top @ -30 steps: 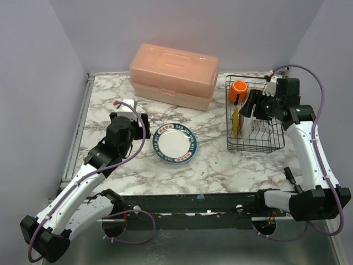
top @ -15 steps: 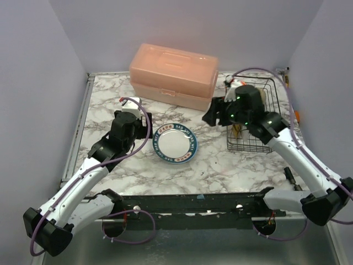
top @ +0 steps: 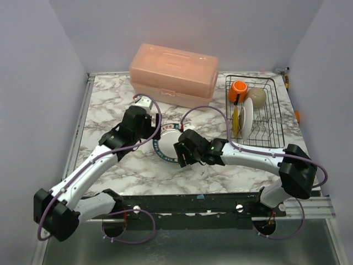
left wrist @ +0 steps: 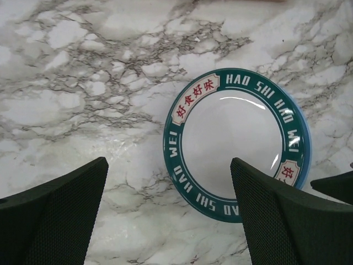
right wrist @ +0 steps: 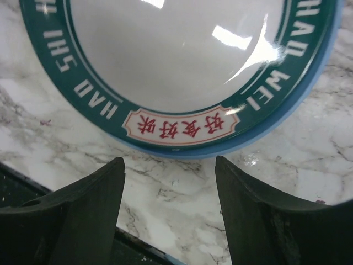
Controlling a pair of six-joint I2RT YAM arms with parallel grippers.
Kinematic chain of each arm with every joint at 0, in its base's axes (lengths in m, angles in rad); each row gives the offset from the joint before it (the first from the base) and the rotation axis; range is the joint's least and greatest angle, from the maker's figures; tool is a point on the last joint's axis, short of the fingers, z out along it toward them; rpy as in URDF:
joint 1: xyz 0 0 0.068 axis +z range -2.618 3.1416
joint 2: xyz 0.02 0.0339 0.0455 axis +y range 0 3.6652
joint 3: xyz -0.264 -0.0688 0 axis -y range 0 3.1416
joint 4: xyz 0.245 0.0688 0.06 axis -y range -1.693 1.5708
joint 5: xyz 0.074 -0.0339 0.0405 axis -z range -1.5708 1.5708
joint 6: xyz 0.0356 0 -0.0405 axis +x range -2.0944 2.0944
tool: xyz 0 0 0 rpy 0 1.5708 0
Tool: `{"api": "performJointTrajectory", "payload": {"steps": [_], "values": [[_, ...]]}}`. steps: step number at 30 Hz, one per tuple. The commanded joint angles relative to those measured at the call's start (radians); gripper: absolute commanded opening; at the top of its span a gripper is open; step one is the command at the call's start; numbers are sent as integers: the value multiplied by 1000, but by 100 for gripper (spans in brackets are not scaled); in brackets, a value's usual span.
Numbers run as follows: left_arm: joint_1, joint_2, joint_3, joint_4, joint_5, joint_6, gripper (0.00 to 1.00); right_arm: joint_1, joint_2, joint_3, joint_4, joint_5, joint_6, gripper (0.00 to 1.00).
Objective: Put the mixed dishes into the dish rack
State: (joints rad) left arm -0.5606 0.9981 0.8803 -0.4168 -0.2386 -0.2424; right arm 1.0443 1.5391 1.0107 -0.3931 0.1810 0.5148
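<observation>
- The marble counter (top: 110,94) fills the overhead view, with 2 arms reaching in from the bottom edge.
- A pink box (top: 174,74) sits closed at upper centre and plays no part in the job.
- The dish rack (top: 270,132), at upper right, already holds 4 pieces and has bare prongs on its right side.
- The blue-rimmed plate (top: 167,141) lies flat on the counter at centre frame, well apart from the rack. It looks like the 1 dish not yet loaded.
- A white plate (top: 248,115) and a yellow plate (top: 235,122) stand on edge in the rack's left half.
- A cream bowl (top: 257,96) and an orange mug (top: 238,88) rest at the rack's far end.
- The left tool (left wrist: 168,165) hangs over the plate's left rim with jaws spread wide and nothing held.
- The right tool (right wrist: 169,163) hovers low at the plate's near rim with jaws parted and empty.
- A flat plate gives little to grip, so 1 finger likely has to slip under the raised blue edge before closing. The second tool can steady the opposite rim so the plate does not slide.
</observation>
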Motion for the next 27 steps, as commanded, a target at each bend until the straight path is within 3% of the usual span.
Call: {"api": "performJointTrajectory", "payload": {"steps": [1, 16, 20, 23, 27], "values": [[6, 174, 104, -116, 173, -15, 92, -8, -21, -4, 86, 174, 56, 70], [53, 473, 201, -228, 311, -60, 88, -9, 35, -32, 139, 230, 104, 68], [53, 532, 229, -252, 331, -56, 75, -11, 59, -31, 148, 223, 108, 68], [53, 537, 232, -254, 341, -53, 72, -10, 72, -42, 158, 219, 113, 67], [53, 531, 239, -255, 357, -46, 57, -11, 87, -50, 171, 212, 117, 67]]}}
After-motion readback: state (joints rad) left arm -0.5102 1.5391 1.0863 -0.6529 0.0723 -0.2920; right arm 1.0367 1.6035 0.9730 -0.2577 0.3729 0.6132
